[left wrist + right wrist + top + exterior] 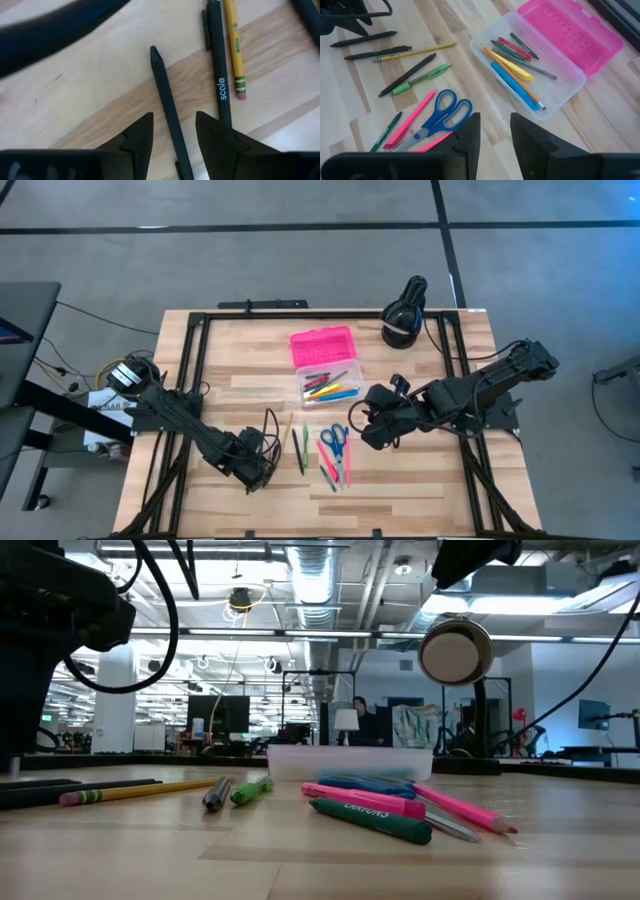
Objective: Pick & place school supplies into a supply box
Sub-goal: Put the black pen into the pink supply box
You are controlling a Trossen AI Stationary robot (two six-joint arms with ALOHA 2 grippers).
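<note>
The supply box lies open, its pink lid (322, 345) flat on the wood and its clear base (330, 387) (530, 75) holding several pens and crayons. On the table lie three black pens (270, 425), a yellow pencil (289, 430), green pens (301, 448), blue-handled scissors (335, 442) (442, 115) and pink markers (330, 470). My left gripper (265, 452) (173, 117) is open and low, its fingers on either side of one black pen (167, 95) that lies flat. My right gripper (365, 425) (495, 132) is open, hovering just right of the scissors.
A black lamp (405, 315) (455, 652) stands at the far right corner. A second black pen (218, 65) and the yellow pencil (234, 45) lie close beside the one between my left fingers. Black frame rails (190, 370) run along the table sides.
</note>
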